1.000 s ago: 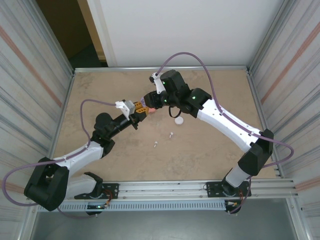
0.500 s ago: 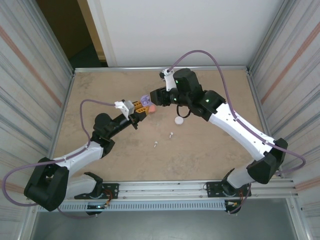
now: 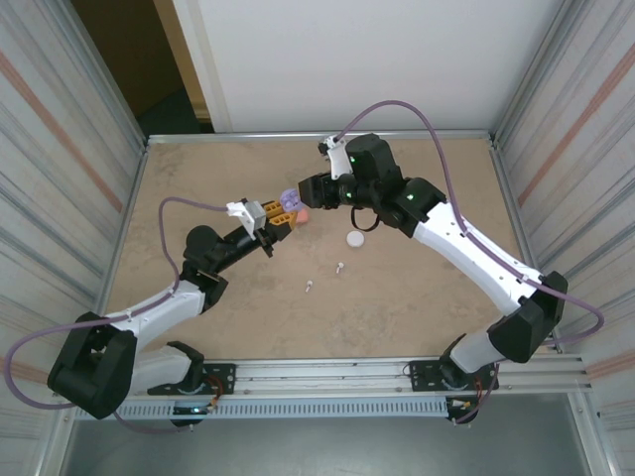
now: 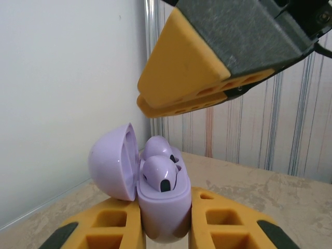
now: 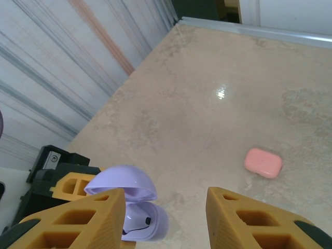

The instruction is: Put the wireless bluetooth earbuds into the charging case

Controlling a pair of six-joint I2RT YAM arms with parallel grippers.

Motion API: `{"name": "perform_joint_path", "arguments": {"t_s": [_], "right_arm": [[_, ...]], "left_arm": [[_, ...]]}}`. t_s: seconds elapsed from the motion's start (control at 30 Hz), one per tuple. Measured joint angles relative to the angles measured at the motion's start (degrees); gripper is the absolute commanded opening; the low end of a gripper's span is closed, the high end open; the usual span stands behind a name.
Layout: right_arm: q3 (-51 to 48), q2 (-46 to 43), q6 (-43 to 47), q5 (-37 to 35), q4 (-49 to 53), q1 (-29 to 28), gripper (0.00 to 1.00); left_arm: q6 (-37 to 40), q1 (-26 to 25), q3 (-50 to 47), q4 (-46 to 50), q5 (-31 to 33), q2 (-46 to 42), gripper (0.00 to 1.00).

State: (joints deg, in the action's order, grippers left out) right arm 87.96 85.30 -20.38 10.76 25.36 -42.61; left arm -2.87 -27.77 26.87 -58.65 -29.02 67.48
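Purple case [image 4: 162, 210] clamped in left end effector [image 4: 163, 231], both earbuds [image 4: 160, 175] seated; right end effector [image 5: 166, 218] part-open, empty; white earbuds [image 3: 340, 266] loose.

Bright, even light; glare on table [image 5: 221, 93]

A beige marbled tabletop [image 3: 198, 188] lies between striped walls [image 3: 60, 119] left and right — a white panel [image 3: 377, 59] closes the far side, a dark opening [image 3: 129, 59] far left.
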Motion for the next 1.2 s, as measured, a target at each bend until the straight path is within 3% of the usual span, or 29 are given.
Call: {"name": "perform_joint_path", "arguments": {"t_s": [0.17, 0.3, 0.53, 0.87, 1.2], "right_arm": [[0.0, 0.5, -0.5, 1.7, -0.1, 0.5, 0.5], [-1.1, 0.1, -2.2, 4.9, -2.4, 2.5, 0.61], [-10.8, -4.5, -6.9, 13.4, -10.2, 7.6, 0.72], [-15.1, -7.2, -9.2, 27.7, -17.5, 9.2, 0.73], [-15.1, -6.7, -9.2, 30.6, -18.0, 7.2, 0.72]], "left_arm": [[0.0, 0.0, 0.0, 0.0, 0.0, 0.0, 0.0], [0.0, 0.0, 0.0, 0.0, -0.4, 0.0, 0.0], [-0.2, 0.0, 0.0, -0.9, -2.5, -0.1, 0.0], [-1.4, -0.3, 0.7, -1.3, -7.8, 0.1, 0.0], [-1.7, -1.1, 1.9, -1.6, -10.4, 0.6, 0.0]]}}
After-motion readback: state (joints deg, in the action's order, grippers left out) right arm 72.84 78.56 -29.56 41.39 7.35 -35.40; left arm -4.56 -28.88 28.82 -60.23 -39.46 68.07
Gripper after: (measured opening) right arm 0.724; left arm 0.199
